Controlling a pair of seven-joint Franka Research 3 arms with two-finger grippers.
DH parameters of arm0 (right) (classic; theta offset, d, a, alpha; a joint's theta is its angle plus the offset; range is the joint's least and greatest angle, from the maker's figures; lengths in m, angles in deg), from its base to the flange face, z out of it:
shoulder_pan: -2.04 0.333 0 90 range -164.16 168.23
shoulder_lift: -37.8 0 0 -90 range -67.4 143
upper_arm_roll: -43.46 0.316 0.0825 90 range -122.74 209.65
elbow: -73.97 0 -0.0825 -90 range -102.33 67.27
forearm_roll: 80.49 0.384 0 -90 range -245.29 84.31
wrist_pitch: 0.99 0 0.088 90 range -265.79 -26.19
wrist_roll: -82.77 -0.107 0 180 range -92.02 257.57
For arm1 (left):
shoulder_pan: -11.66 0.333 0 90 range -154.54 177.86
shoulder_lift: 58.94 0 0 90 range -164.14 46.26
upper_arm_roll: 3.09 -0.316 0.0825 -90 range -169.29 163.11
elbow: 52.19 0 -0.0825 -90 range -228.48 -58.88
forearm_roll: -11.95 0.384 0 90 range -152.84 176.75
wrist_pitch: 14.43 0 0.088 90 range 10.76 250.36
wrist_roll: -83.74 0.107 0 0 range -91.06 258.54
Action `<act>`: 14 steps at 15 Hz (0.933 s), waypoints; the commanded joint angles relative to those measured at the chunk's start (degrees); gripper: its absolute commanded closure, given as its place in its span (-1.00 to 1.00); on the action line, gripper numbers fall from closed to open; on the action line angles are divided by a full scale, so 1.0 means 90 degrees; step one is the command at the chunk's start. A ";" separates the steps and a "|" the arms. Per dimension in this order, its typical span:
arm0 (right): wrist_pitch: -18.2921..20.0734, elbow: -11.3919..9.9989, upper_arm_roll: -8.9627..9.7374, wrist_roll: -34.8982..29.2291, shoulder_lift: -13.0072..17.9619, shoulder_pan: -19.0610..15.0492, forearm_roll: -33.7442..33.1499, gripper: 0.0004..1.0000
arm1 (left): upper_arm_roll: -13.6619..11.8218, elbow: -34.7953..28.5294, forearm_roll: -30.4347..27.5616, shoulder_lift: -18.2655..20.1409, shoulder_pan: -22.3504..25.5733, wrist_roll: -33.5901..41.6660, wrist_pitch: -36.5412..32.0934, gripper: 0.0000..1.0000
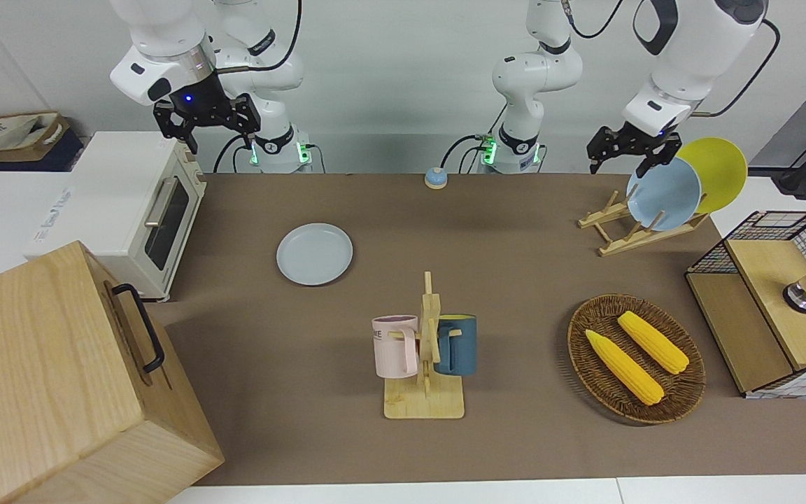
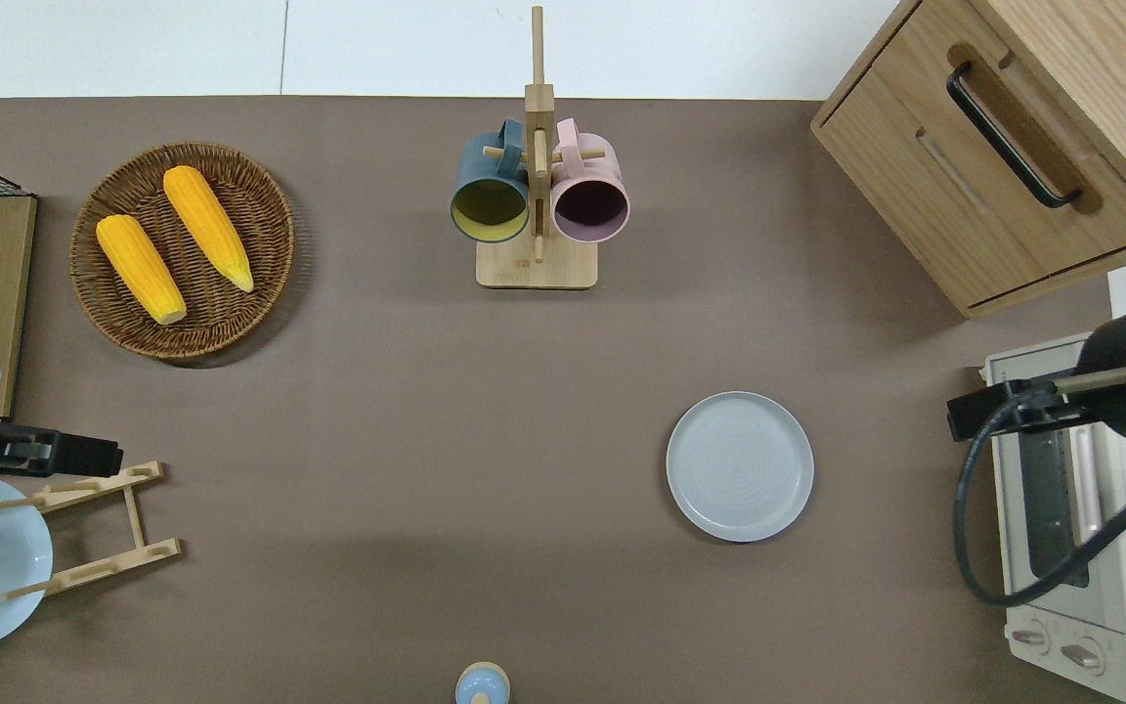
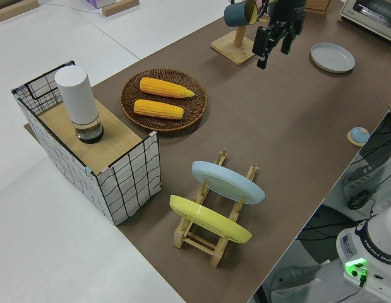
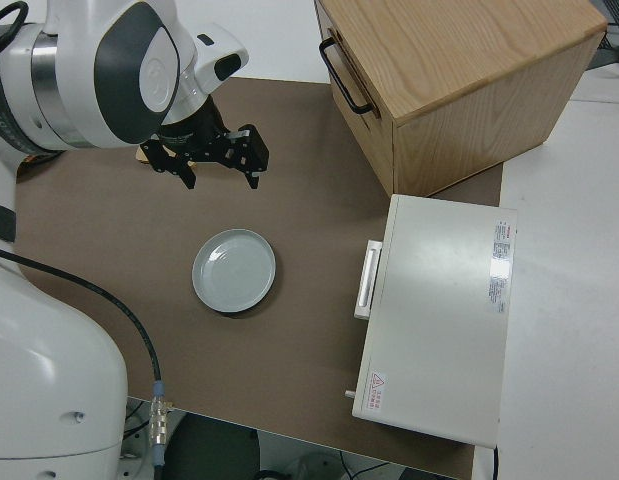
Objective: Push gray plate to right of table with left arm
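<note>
Gray plate lies flat on the brown table, toward the right arm's end, with bare tabletop all round it and nothing touching it. It sits just beside the white toaster oven at that end, and farther from the robots than the small blue bell at the near edge. The left tool hangs with its fingers spread wide and empty over the wooden dish rack at the left arm's end, well apart from the gray plate; a sky-blue plate and a yellow plate lean in that rack. The right arm is parked, its tool open too. Farther out stand the mug tree with a dark blue mug and a pink mug, the wicker basket holding two corn cobs, and the wooden drawer box.
</note>
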 commanded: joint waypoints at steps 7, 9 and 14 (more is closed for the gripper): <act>0.0099 0.0059 0.0102 -0.0074 0.0016 -0.0128 0.0027 -0.97 | -0.0359 0.0350 0.0053 0.0054 0.0048 0.0580 -0.0144 -1.00; 0.0099 0.0059 0.0102 -0.0074 0.0016 -0.0128 0.0027 -0.97 | -0.0330 0.0360 0.0072 0.0054 0.0039 0.0580 -0.0144 -1.00; 0.0099 0.0059 0.0102 -0.0083 0.0016 -0.0128 0.0027 -0.97 | -0.0232 0.0360 0.0072 0.0054 -0.0049 0.0541 -0.0144 -1.00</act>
